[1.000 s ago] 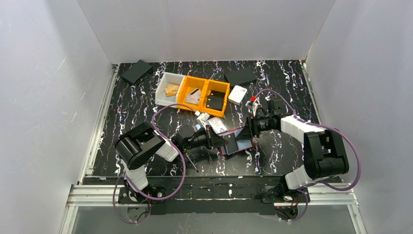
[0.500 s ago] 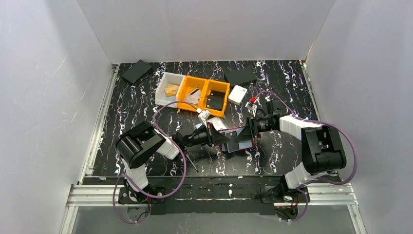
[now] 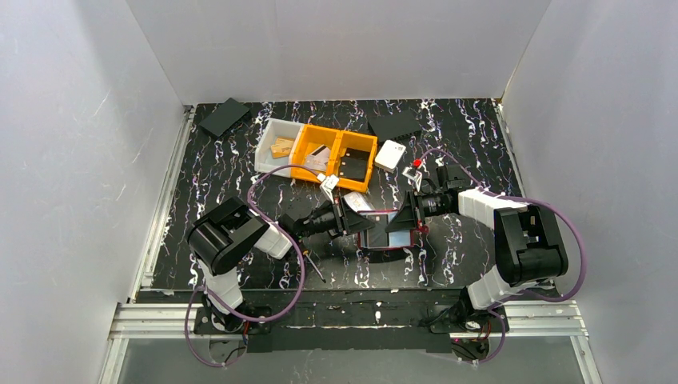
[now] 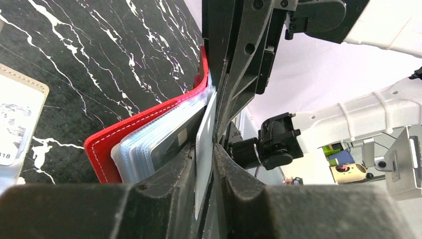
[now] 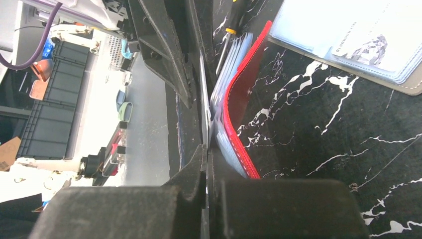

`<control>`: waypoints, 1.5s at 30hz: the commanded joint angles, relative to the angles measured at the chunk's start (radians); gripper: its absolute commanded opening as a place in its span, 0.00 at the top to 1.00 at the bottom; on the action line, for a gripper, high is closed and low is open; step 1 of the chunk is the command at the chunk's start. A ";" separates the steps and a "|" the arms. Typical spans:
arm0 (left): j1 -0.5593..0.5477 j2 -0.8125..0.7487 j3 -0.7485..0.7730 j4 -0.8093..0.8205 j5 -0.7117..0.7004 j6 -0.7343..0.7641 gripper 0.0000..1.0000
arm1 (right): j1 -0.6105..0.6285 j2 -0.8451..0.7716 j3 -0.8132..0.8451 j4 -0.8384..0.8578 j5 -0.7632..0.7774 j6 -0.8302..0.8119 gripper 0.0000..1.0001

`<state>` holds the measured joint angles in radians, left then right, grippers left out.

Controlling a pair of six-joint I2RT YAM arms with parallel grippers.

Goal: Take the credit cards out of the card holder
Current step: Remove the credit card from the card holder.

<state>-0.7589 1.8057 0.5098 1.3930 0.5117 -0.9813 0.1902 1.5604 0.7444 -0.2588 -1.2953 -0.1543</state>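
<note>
Progress early: red card holder (image 3: 389, 238) mid-counter (image 3: 224, 176) looks packed with credit cards (image 4: 159, 144); my right fingers (image 5: 184, 189) clenched on one white card (image 4: 205, 144) at its mouth; left fingers (image 4: 164, 179) straddle it, grip I cannot tell; most remain inside.

Three plain white panel walls (image 3: 336, 48) enclose a black tabletop veined with white marbling (image 3: 216, 184), closing it in on the left, back and right. The light is bright and even, with only faint shading where the panels meet in the back corners. A silver aluminium rail (image 3: 164, 216) runs along the tabletop's left edge, and a wider silver extrusion frame (image 3: 152, 320) spans the near edge. Below it lies a dull grey strip of surface (image 3: 344, 368). Seen low from the right wrist camera, the room beyond holds dark grey ribbed storage crates (image 5: 47, 124) and the corner of a brown cardboard box (image 5: 9, 152).
</note>
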 commanded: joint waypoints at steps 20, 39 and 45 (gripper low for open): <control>0.041 -0.011 0.023 0.062 0.118 -0.092 1.00 | -0.038 0.007 0.024 0.001 -0.059 0.000 0.99; 0.055 0.004 0.033 0.069 0.178 -0.129 0.98 | -0.056 0.006 0.015 0.024 -0.076 0.019 0.99; 0.056 0.001 0.023 0.069 0.171 -0.132 0.87 | -0.057 0.008 0.015 0.024 -0.069 0.020 0.99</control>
<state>-0.7090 1.8183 0.5285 1.4281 0.6434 -1.1122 0.1497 1.5608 0.7441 -0.2611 -1.3533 -0.1341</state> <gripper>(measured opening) 0.088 0.031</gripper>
